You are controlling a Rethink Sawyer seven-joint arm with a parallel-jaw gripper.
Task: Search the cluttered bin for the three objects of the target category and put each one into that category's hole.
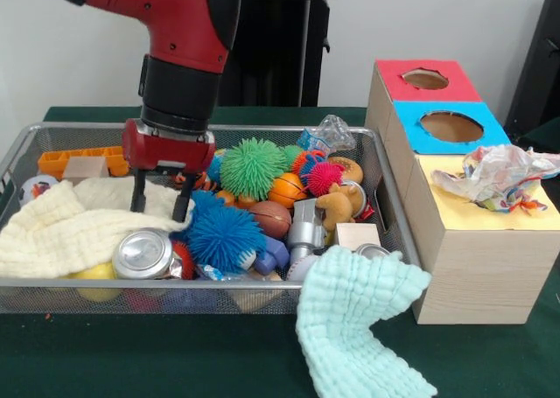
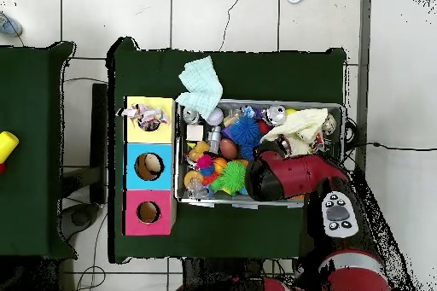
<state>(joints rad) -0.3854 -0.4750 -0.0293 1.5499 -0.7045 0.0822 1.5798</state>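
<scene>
Cream cloth [image 1: 79, 227] lies under your tool [image 1: 159, 207], whose fingers stand apart, holding nothing. Close now and you risk snagging that cloth, dragging the blue spiky ball [image 1: 223, 234] just beside it.

Your tool [image 1: 159, 207] has no bare floor in the bin [image 1: 385, 175]: toys and cream cloth [image 1: 61, 227] crowd it; crumpled wrapper [image 1: 494, 178] blocks the yellow hole; red and blue holes stand open
</scene>
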